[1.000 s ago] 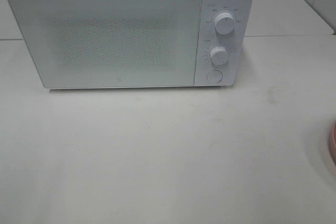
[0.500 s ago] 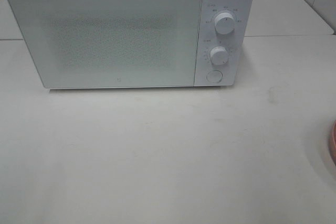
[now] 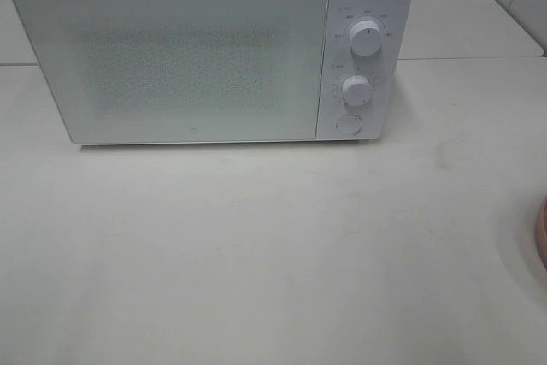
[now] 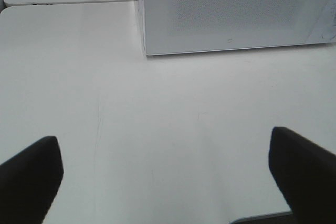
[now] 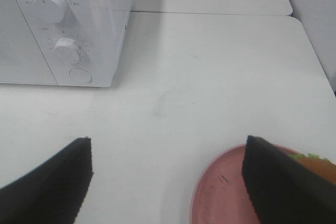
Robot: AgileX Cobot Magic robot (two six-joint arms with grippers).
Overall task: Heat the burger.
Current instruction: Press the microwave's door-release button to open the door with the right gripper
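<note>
Burger (image 5: 321,167) on pink plate (image 5: 220,195); microwave (image 3: 171,57) shut

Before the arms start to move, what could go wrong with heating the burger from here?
The microwave door is shut, so picking up the burger first would leave nowhere to put it. The burger is mostly hidden behind a finger of the open right hand, and the high view shows only the rim of the pink plate, so a grasp may be misjudged and squash the bun.
</note>
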